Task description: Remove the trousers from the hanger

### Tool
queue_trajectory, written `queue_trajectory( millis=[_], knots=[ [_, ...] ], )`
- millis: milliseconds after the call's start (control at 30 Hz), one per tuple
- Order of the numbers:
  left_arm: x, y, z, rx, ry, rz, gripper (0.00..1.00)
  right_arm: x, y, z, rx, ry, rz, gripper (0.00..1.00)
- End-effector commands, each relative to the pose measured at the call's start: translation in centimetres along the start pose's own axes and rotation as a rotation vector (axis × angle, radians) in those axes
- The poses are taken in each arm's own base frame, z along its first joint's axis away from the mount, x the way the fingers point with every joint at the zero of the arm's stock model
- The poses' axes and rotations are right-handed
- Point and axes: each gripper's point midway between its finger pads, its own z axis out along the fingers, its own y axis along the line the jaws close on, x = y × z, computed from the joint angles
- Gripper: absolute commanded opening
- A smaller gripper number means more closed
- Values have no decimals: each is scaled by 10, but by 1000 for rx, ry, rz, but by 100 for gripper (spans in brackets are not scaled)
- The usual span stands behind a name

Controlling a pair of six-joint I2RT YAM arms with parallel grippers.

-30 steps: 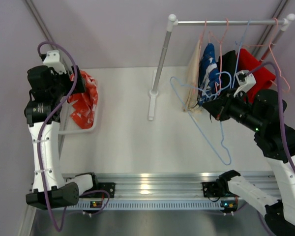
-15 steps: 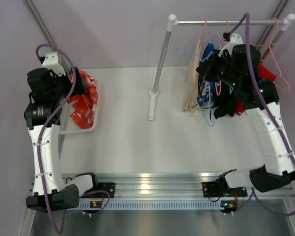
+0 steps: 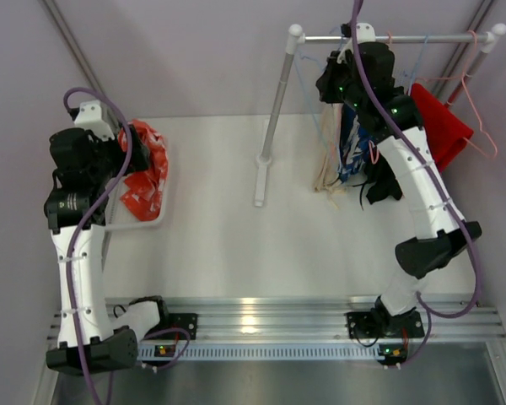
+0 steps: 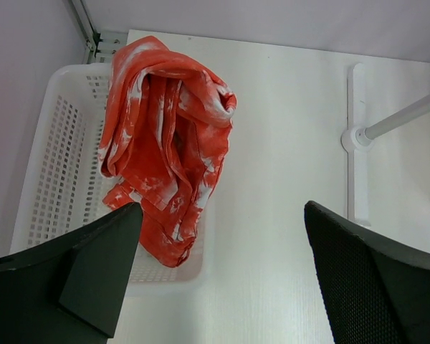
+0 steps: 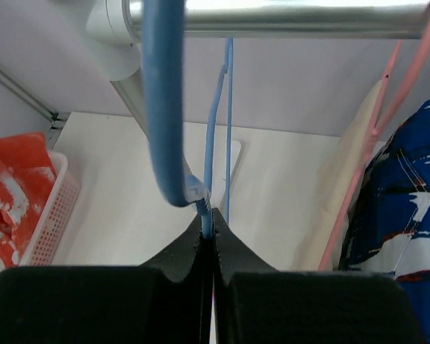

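Orange-red white-marked cloth trousers lie in white mesh basket at worktop's left edge. Beige trousers, blue-patterned trousers, black trousers and red trousers hang on metal rail, far right. Right hand clamped on blue wire hanger at rail. Left hand spread open over basket. White worktop, pale lilac walls.

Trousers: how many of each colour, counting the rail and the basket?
Orange-red cloth trousers with white marks, in the white plastic basket: 1
Plain beige cloth trousers, on the metal rail: 1
Blue cloth trousers with white pattern: 1
Plain black cloth trousers: 1
Plain red cloth trousers: 1
Total: 5
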Motion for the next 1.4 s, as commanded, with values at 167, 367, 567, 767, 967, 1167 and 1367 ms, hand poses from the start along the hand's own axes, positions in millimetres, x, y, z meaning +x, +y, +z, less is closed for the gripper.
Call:
queue_trajectory(
  millis=[167, 367, 567, 767, 967, 1167, 1367],
  knots=[
    [4, -5, 2, 31, -31, -26, 99, -31, 16, 40, 7, -148, -96, 0],
    [14, -3, 0, 21, -17, -25, 99, -34, 15, 63, 32, -190, -122, 0],
    [13, -3, -6, 21, -32, -12, 99, -16, 15, 78, 28, -145, -115, 0],
    [15, -3, -2, 23, -23, -15, 99, 9, 19, 82, -5, -80, -100, 14],
    [7, -6, -4, 36, -38, -14, 99, 3, 27, 51, -58, -67, -76, 42],
    [0, -10, -7, 50, -50, -31, 99, -7, 29, -9, -101, -76, -62, 86],
    [-3, -21, -11, 95, -34, -77, 99, -13, 30, -75, -161, -125, -71, 100]
  ],
)
